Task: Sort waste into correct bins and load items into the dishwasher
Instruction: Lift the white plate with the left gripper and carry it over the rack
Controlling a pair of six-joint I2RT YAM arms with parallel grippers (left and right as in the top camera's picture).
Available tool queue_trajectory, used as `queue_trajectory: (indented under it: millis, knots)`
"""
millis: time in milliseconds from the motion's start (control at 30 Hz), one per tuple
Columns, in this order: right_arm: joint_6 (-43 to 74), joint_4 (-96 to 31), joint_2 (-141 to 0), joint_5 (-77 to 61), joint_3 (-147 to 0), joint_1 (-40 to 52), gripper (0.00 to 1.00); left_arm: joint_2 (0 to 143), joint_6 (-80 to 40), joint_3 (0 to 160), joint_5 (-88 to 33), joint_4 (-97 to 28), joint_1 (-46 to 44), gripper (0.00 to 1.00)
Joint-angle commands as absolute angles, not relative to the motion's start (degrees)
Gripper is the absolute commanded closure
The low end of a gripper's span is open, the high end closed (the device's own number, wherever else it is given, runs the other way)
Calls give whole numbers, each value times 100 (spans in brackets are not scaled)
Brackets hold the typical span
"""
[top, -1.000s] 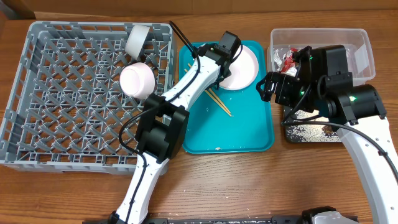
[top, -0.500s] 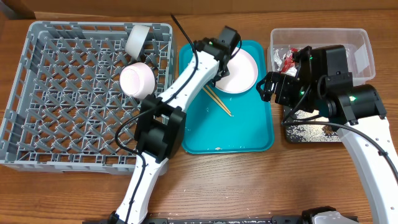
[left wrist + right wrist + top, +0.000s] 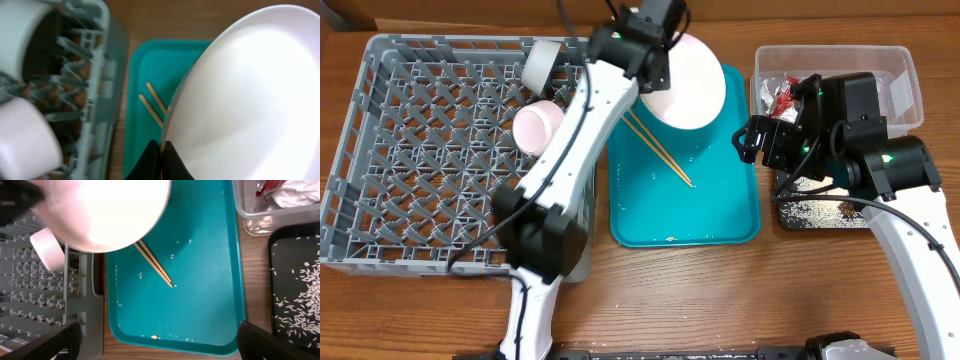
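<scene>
Since a second ago we have raised the round pale pink-white plate [image 3: 688, 88] off the teal tray [image 3: 720, 205]; our left hand [image 3: 161, 159] pinches its rim. The grey lattice dish rack [image 3: 380, 150] lies left of that hand; our right hand [image 3: 752, 140] gapes.

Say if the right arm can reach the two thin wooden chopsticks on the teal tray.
Probably yes: the chopsticks lie mostly bare; only the raised round pink-white plate overhangs their top ends.
</scene>
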State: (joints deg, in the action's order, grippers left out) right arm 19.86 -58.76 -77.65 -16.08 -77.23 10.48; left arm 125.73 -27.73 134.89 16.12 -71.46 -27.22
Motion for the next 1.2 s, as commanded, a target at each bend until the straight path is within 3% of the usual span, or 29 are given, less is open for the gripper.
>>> queue_trajectory:
  millis: [0, 500, 767, 1167]
  knots:
    - [1966, -5861, -7747, -1546, -7721, 1044, 0, 11848, -2119, 13675, 2191, -7277, -2692, 96]
    - [1968, -5861, -7747, -1546, -7721, 1044, 0, 10694, 165, 13670, 5889, -7378, -2375, 96]
    - [1968, -5861, -7747, -1546, -7721, 1044, 0, 10770, 692, 13653, 5717, -6997, -1461, 96]
    - [1968, -5861, -7747, -1546, -7721, 1044, 0, 11515, 1629, 13430, 5675, -6401, -827, 96]
